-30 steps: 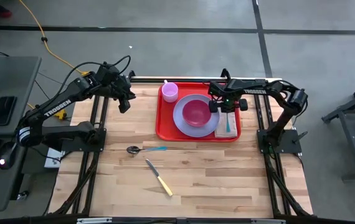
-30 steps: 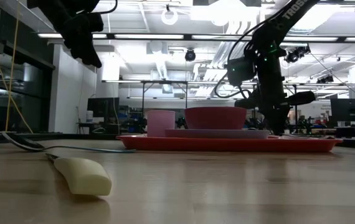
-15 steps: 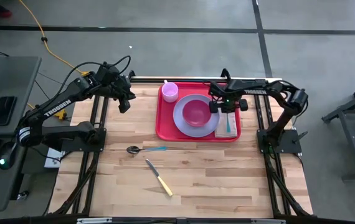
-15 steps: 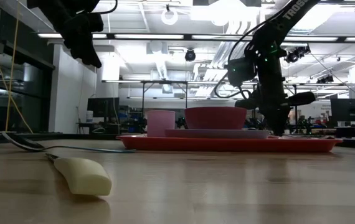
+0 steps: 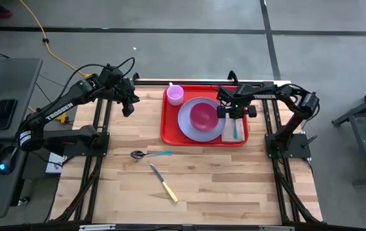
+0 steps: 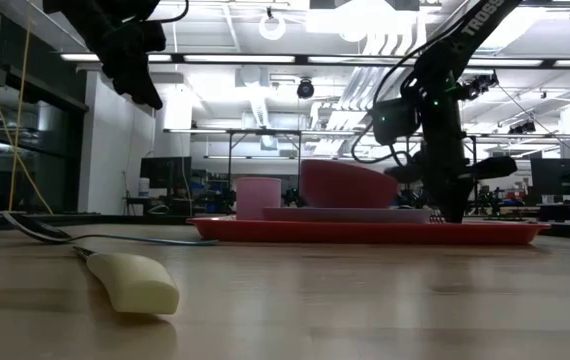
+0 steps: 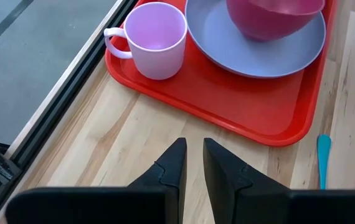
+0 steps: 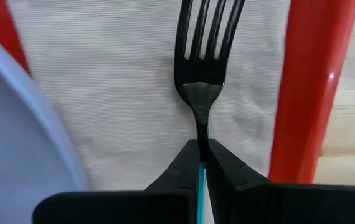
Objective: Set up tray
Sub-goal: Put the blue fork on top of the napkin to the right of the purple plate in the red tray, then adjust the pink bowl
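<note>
The red tray (image 5: 170, 131) sits at the far middle of the counter (image 5: 221, 183), nearly against its back edge, and it's well loaded. Pink mug (image 5: 175, 94) in the far left corner, lavender plate (image 5: 186, 122) in the middle with the magenta bowl (image 5: 202, 116) on it, and along the right rim a pale napkin (image 8: 115, 93) with a fork (image 8: 205, 56) lying on top.

The right hand (image 8: 201, 152) is down over that napkin, fingers pinched shut on the fork's teal handle, tines pointing away along the cloth.

Now the change: the bowl sat level on the plate a second ago, and in the low view it is tipped, one side lifted off the plate. The right arm has shifted slightly away from the bowl too.

The left hand (image 7: 193, 168) hangs high above the counter's far left corner, fingers a narrow gap apart, gripping nothing, just short of the tray's corner by the mug.

Open room? Plenty nearer the front. A spoon (image 5: 146, 154) with a teal handle lies just off the tray's near edge, and a knife (image 5: 164, 183) with a yellow handle lies farther forward.
</note>
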Controlling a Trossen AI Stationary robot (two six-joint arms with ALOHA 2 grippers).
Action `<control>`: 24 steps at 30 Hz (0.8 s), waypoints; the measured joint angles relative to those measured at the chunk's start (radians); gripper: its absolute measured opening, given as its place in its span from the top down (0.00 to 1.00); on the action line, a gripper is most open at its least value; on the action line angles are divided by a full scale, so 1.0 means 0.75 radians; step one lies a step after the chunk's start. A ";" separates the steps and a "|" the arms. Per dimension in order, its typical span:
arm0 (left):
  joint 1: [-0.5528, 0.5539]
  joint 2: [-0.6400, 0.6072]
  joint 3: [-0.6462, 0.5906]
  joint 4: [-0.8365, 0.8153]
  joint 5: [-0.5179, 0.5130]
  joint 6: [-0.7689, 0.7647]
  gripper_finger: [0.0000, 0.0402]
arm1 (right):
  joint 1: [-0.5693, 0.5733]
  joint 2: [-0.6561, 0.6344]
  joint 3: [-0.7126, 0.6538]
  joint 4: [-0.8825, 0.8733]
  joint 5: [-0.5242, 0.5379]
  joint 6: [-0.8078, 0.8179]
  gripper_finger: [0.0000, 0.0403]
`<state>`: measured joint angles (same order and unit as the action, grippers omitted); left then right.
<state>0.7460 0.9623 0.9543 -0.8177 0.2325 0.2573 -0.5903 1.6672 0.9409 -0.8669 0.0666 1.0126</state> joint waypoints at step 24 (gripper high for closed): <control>0.000 0.000 0.000 -0.001 0.004 -0.001 0.79 | 0.001 -0.008 0.000 0.015 -0.028 -0.036 0.83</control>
<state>0.7460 0.9625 0.9543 -0.8181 0.2356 0.2567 -0.5900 1.6613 0.9409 -0.8557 0.0452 0.9855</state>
